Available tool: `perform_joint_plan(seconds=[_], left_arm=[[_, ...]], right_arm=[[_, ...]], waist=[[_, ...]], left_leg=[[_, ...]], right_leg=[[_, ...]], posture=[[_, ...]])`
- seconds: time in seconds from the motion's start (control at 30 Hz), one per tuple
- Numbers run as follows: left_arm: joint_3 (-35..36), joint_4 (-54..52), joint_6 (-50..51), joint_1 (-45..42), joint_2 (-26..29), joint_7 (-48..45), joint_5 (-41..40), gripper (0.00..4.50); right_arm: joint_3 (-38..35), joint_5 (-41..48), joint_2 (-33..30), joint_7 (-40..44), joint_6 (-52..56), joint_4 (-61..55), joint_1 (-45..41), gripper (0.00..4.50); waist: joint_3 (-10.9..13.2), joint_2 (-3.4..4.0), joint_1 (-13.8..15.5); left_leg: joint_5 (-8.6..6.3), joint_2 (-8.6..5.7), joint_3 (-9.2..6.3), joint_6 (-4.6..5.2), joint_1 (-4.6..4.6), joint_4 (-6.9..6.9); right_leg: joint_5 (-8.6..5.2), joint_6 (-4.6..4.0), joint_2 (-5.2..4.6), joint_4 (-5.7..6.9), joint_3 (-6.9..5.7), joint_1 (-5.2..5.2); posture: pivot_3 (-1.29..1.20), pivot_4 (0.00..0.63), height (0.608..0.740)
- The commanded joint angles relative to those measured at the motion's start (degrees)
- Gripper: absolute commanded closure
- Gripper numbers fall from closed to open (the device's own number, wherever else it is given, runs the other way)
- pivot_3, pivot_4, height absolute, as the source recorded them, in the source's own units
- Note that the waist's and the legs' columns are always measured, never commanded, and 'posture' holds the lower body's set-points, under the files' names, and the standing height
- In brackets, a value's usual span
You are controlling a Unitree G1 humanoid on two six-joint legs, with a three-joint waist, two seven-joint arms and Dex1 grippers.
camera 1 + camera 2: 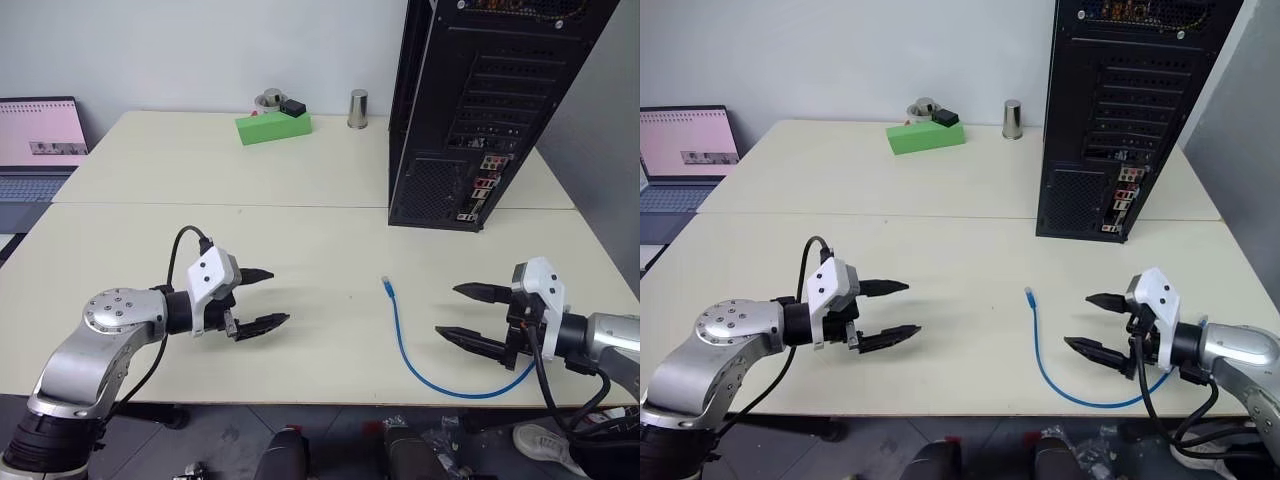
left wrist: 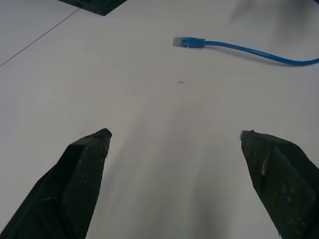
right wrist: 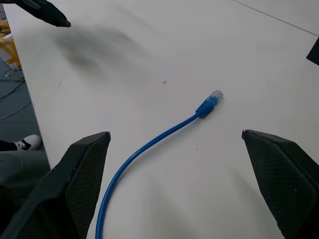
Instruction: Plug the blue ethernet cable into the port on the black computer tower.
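the thin bright blue ethernet cable [image 1: 408,345] lies loose on the pale tabletop [image 1: 300,250], lower right of centre in the head view, well apart from the tall black metal computer tower [image 1: 480,110] standing at the upper right. it looks light, limp and likely to slide, so the stiff clear plug [image 1: 386,284] or the cord just behind it seems the best place to pinch. the plug end points up the frame toward the tower's rear, the cord curving down and right under the right gripper [image 1: 462,313]. both it and the left gripper [image 1: 268,296] hover spread wide, holding nothing.
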Motion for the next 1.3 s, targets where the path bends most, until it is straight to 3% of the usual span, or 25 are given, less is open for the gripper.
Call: perform_joint_plan(seconds=[0.03,0.37,0.77,1.03,1.13,1.3], left_arm=[[1.59,-2.40,-1.21,0.58,0.89,-0.89,-0.88,0.05],[-1.53,-3.50,-3.18,0.60,2.00,-1.86,2.20,0.05],[-7.59,-0.62,-6.11,-4.92,-0.60,-2.08,5.58,0.05],[-8.32,0.99,-7.84,-6.19,-1.55,-2.29,6.48,0.05],[-8.48,1.61,-8.44,-6.43,-2.00,-2.24,6.96,0.00],[-9.15,2.69,-8.81,-7.32,-3.06,-1.74,7.93,0.00]], right_arm=[[-0.51,-0.77,0.36,1.01,-1.92,-0.32,-0.14,0.02],[2.46,-2.95,5.87,-4.04,-2.56,-1.88,-1.59,0.02],[19.36,-18.50,23.33,-22.52,-1.19,6.13,-8.12,0.02],[22.75,-21.48,23.75,-22.11,1.77,7.44,-8.30,0.02],[22.95,-22.15,24.22,-22.66,3.08,8.03,-8.93,0.49],[25.33,-24.88,22.01,-21.26,3.25,7.20,-10.01,1.84]], waist=[[0.00,0.00,0.00],[0.00,0.00,-0.02],[-0.04,-0.05,-0.04],[-0.04,-0.05,-0.05],[-0.04,-0.05,-0.07],[-0.04,-0.05,-0.08]], left_leg=[[0.00,0.00,0.00,0.00,0.00,0.00],[0.00,0.00,0.00,0.00,0.01,0.00],[0.00,0.05,-0.02,0.00,0.00,0.01],[0.00,0.05,-0.03,0.00,0.00,0.00],[0.00,0.06,-0.04,0.00,0.02,0.00],[0.00,0.06,-0.03,0.00,0.03,0.00]], right_leg=[[0.00,0.00,0.00,0.00,0.01,0.00],[0.03,-0.04,0.01,0.01,0.01,0.00],[0.13,-0.23,0.08,0.05,0.01,-0.04],[0.12,-0.24,0.08,0.07,0.00,-0.05],[0.12,-0.24,0.09,0.08,-0.01,-0.04],[0.12,-0.24,0.09,0.08,-0.01,-0.03]], posture=[[0.00,0.150,0.740],[0.00,0.150,0.740],[0.00,0.150,0.740],[0.00,0.150,0.740],[0.00,0.150,0.740],[0.00,0.150,0.740]])
